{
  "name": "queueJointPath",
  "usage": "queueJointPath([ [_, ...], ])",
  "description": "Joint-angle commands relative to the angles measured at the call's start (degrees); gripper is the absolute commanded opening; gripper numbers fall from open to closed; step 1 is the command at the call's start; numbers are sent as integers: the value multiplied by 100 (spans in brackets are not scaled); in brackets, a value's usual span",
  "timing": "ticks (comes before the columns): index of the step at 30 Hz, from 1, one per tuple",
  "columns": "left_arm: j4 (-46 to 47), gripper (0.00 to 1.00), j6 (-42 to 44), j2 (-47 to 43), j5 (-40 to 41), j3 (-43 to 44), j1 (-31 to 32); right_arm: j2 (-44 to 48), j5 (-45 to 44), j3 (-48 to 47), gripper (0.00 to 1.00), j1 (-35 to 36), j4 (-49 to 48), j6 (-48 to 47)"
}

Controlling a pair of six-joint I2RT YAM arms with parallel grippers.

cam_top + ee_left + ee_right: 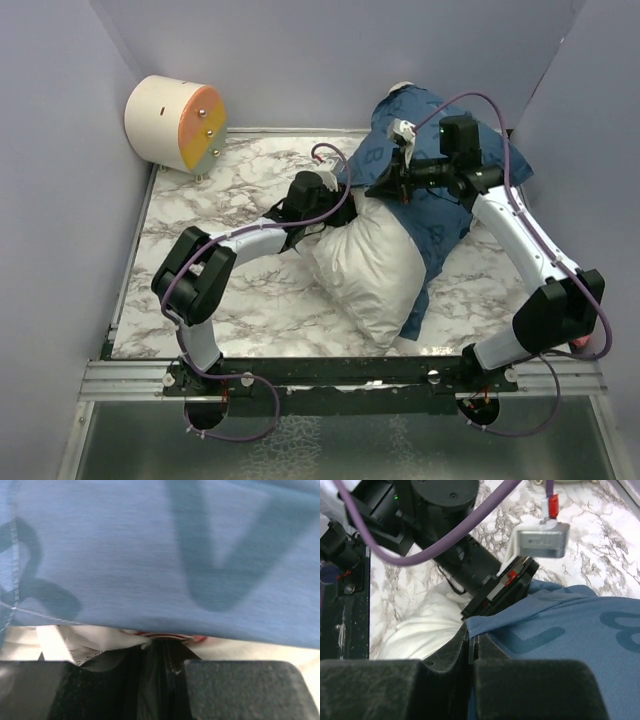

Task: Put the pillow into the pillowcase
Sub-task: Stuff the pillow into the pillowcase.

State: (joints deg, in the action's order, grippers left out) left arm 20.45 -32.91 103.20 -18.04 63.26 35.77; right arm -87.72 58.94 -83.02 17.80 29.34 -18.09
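the left gripper has its jaws squeezed almost together on the pillowcase edge, and the right gripper has its jaws tight on that blue edge too. from the top you see a cream drum with an orange face far left on the marble table, then the white pillow in the middle, its far end under the blue case. the left wrist view shows a white tag and big dark letters up close, maybe a v. the tag print is too blurry to read.
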Motion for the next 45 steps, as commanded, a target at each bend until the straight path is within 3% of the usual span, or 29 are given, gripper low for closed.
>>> queueJointPath([
  [1,438,8,-534,345,511,-247,54,1153,1317,500,1,412,292,-269],
  [6,1059,11,-796,99,896,-403,-78,1552,797,1757,1,413,964,-1045],
  [12,2043,28,-607,-398,-27,-834,-70,1489,-769,2545,6,399,1568,-1934],
  [16,1740,43,-135,-1006,-303,-1320,-78,2031,-1047,2321,41,390,1752,-1971],
  [19,1214,48,260,-1502,-230,-1605,-120,2209,-1306,1743,62,388,1971,-2043],
  [24,18,63,883,-2709,349,-1820,-336,1916,-1307,370,79,386,2497,-1924],
  [27,-549,79,1148,-3460,726,-1861,-500,1652,-1535,-241,87,390,2146,-1334],
  [31,-1001,92,1175,-4327,923,-1965,-638,857,-2192,-1030,87,397,1686,-600],
  [34,-1282,94,984,-4806,783,-2090,-695,56,-2719,-1671,86,556,1854,-432],
  [39,-1540,94,243,-5432,330,-2726,-737,-602,-4089,-1718,85,853,1726,-454],
  [42,-1204,94,-488,-5917,163,-3440,-747,-804,-4739,-1495,77,865,1595,-553],
  [44,-916,94,-1031,-6286,187,-3931,-747,-898,-5017,-1306,64,865,1532,-651],
  [45,-728,94,-1309,-6454,187,-4179,-745,-905,-5094,-1212,53,865,1498,-678],
])
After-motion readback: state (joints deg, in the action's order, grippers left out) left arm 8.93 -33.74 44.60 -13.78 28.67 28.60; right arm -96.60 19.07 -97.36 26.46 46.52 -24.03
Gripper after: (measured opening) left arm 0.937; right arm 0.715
